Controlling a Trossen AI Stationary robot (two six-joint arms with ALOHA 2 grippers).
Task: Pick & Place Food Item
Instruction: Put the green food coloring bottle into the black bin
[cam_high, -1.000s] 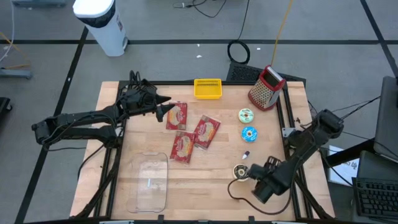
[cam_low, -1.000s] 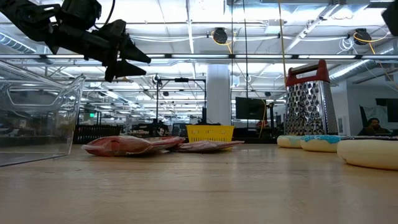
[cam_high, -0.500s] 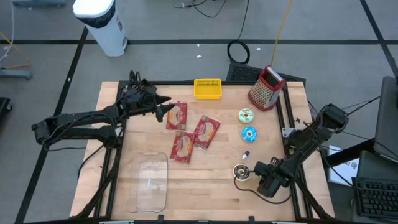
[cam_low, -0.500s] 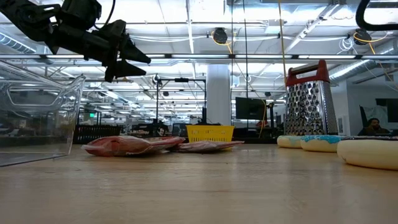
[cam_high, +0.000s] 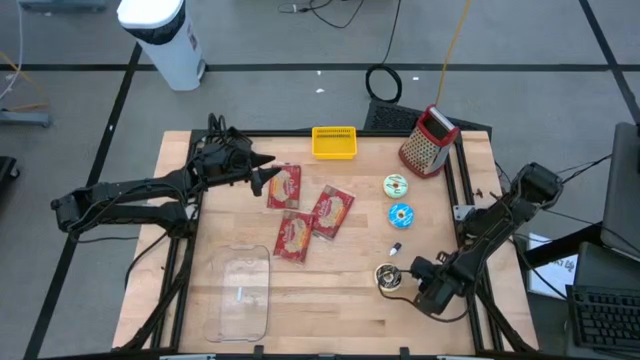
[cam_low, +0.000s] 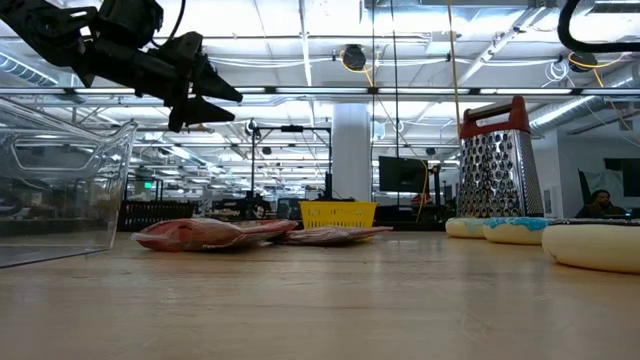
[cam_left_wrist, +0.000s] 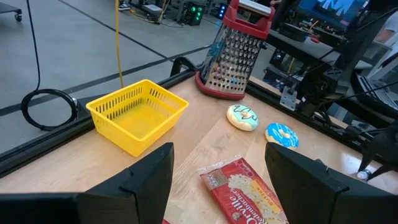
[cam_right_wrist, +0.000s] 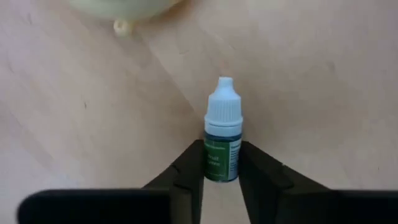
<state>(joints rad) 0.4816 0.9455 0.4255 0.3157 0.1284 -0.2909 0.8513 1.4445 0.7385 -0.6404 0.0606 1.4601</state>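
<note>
The right gripper (cam_high: 413, 268) is low over the near right part of the table (cam_high: 330, 300), just beside a brown doughnut (cam_high: 386, 277). In its wrist view its fingers (cam_right_wrist: 191, 163) seem clenched on the lower body of a small dropper bottle (cam_right_wrist: 222, 121) lying on the wood, though how firmly I can't say. That hold sits near one end, so the bottle could pivot or slip out on lifting. It is also no food item: the doughnuts and red packets (cam_high: 284, 186) lie untouched, outside the clear tub (cam_high: 240, 290). The left gripper (cam_high: 262, 174) hovers at the far left, fingers spread and empty.
</note>
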